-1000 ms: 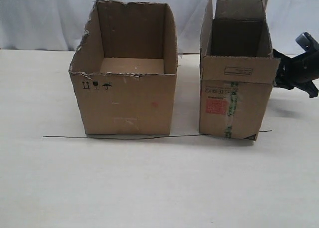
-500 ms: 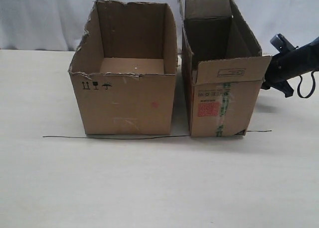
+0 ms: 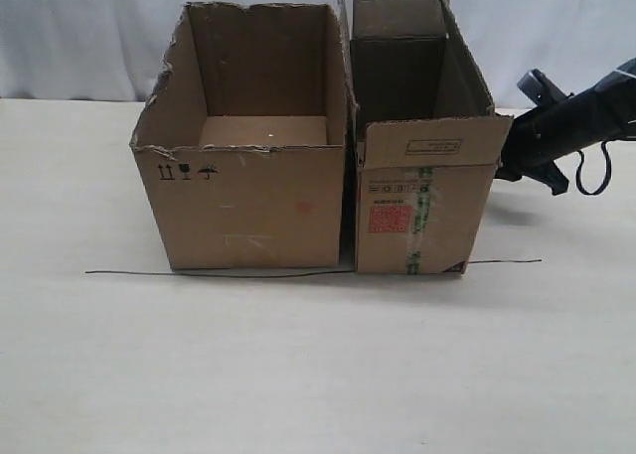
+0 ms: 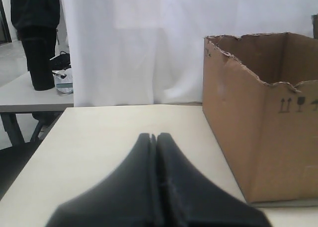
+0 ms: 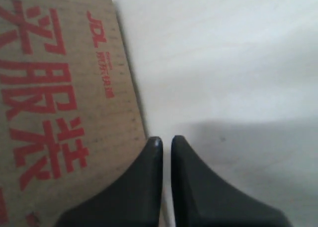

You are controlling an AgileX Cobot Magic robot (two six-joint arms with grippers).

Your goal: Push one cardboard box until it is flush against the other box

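Observation:
The narrower box (image 3: pixel 422 211), with its red label, green-printed tape and upright flaps, stands right beside the wider torn-rimmed box (image 3: pixel 248 201). Only a thin dark slit shows between their front faces. My right gripper (image 3: pixel 509 154) is shut and empty, pressed against the narrow box's right side just below the flap. In the right wrist view its tips (image 5: pixel 166 140) sit at the edge of that box's wall (image 5: pixel 59 113), which carries red printed characters. My left gripper (image 4: pixel 155 136) is shut over the table, left of the wide box (image 4: pixel 263 137) and apart from it.
A thin black wire (image 3: pixel 248 273) lies on the pale table (image 3: pixel 318 365) along the boxes' front edges. A white curtain (image 3: pixel 89 37) hangs behind. In the left wrist view a second table (image 4: pixel 30 95) with dark objects stands beyond the table's edge.
The narrow box has slid left, closing the wide gap to the torn-rimmed box. My right arm has followed it leftward. The wide box shifted slightly left.

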